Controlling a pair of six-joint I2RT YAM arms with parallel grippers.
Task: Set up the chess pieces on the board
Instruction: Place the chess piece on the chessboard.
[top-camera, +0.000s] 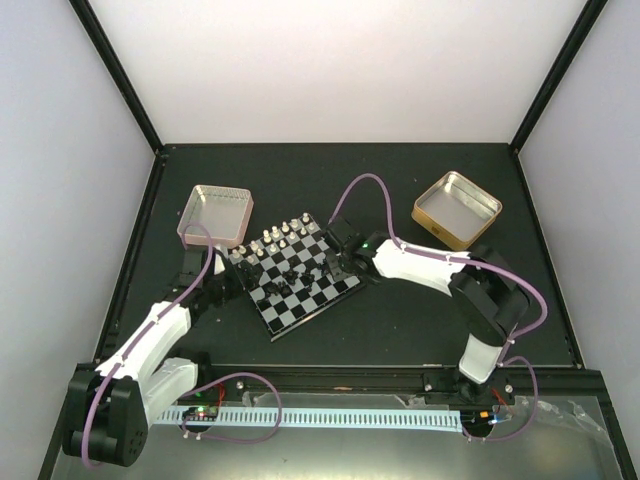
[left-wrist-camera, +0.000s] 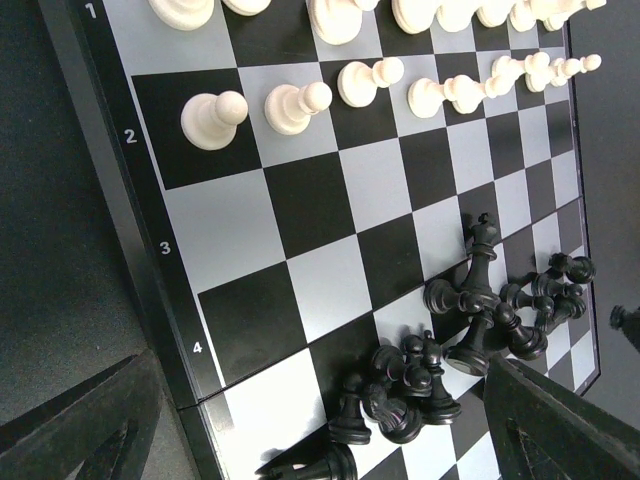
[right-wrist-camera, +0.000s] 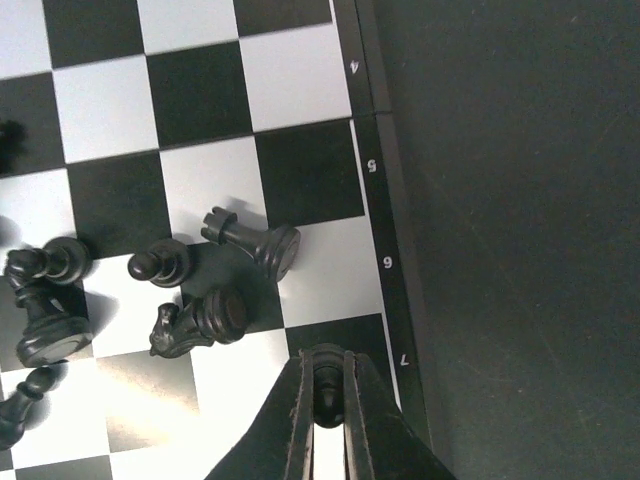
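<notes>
The board (top-camera: 316, 312) lies tilted in the middle of the table. Pale chess pieces (top-camera: 275, 238) stand in two rows along its far-left side, and the pawns (left-wrist-camera: 212, 118) there are upright. Black pieces (left-wrist-camera: 470, 310) lie heaped and toppled in the middle. My left gripper (left-wrist-camera: 320, 365) hangs open over the board's left part, above a small black cluster (left-wrist-camera: 405, 385). My right gripper (right-wrist-camera: 327, 385) is shut on a small black piece (right-wrist-camera: 328, 378) above a square next to the board's numbered rim. A fallen rook (right-wrist-camera: 255, 240) and knight (right-wrist-camera: 195, 322) lie just beyond it.
A pink tin (top-camera: 215, 215) sits open off the board's far-left corner. A gold tin (top-camera: 456, 208) stands at the back right. Purple cables loop over both arms. Dark table surface (right-wrist-camera: 520, 250) runs beside the board's rim.
</notes>
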